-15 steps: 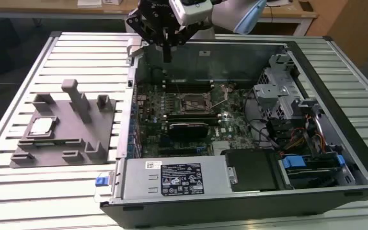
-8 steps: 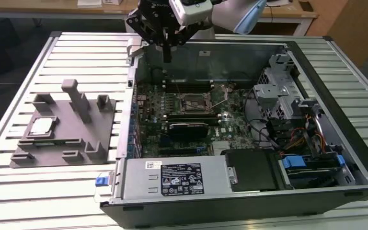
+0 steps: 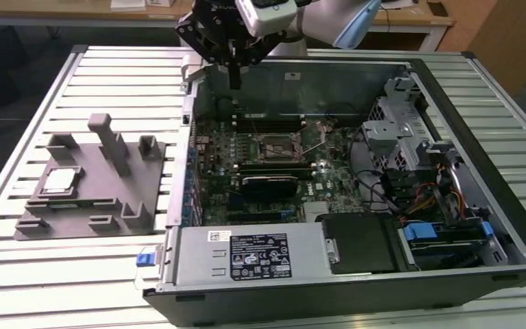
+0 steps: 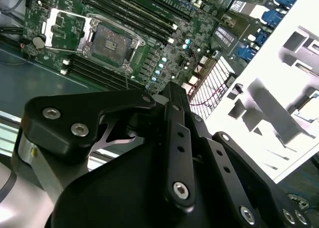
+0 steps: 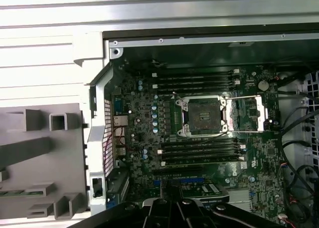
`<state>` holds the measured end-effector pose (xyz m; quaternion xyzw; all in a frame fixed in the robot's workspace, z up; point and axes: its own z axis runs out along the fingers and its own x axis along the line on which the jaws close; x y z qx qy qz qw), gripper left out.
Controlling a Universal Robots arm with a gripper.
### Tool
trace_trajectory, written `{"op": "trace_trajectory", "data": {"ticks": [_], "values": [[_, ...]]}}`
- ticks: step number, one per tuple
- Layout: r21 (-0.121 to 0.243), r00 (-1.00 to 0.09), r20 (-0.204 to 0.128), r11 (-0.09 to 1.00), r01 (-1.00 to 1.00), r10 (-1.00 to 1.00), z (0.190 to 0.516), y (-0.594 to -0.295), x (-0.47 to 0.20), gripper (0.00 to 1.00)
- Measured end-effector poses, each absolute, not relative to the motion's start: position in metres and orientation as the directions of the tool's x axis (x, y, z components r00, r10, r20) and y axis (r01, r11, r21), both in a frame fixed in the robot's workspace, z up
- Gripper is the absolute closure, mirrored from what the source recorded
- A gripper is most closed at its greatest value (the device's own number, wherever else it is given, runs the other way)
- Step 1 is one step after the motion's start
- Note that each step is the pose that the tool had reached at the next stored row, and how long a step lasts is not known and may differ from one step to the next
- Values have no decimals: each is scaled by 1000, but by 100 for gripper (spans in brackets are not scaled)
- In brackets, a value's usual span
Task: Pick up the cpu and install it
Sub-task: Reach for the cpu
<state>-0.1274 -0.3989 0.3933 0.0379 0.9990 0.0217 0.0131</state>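
Observation:
The cpu [image 3: 59, 181], a small pale silver square, lies flat in a recess of the grey fixture [image 3: 98, 199] on the exterior view's left, outside the computer case. My gripper [image 3: 233, 83] hangs high over the back edge of the open case, well away from the cpu, its dark fingers together and holding nothing. Its black linkage sits close to the camera in the second wrist view [image 4: 172, 91] and at the picture's edge in the first wrist view [image 5: 169, 205]. The motherboard's socket [image 5: 204, 115] stands open with its metal frame [image 5: 247, 113] flipped aside.
The open computer case [image 3: 482, 89] lies on a slatted white table [image 3: 25, 274]. Inside are memory slots [image 5: 199, 81], a black card [image 3: 268, 185], a power supply [image 3: 244, 257], a drive cage [image 3: 400, 133] and loose cables [image 3: 427, 199]. The fixture has upright posts [image 3: 107, 133].

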Motion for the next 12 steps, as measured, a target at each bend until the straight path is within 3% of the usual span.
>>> {"op": "trace_trajectory", "data": {"ticks": [12], "values": [[44, -997, -24, 996, 76, 77, 393, -399, -146, 89]]}}
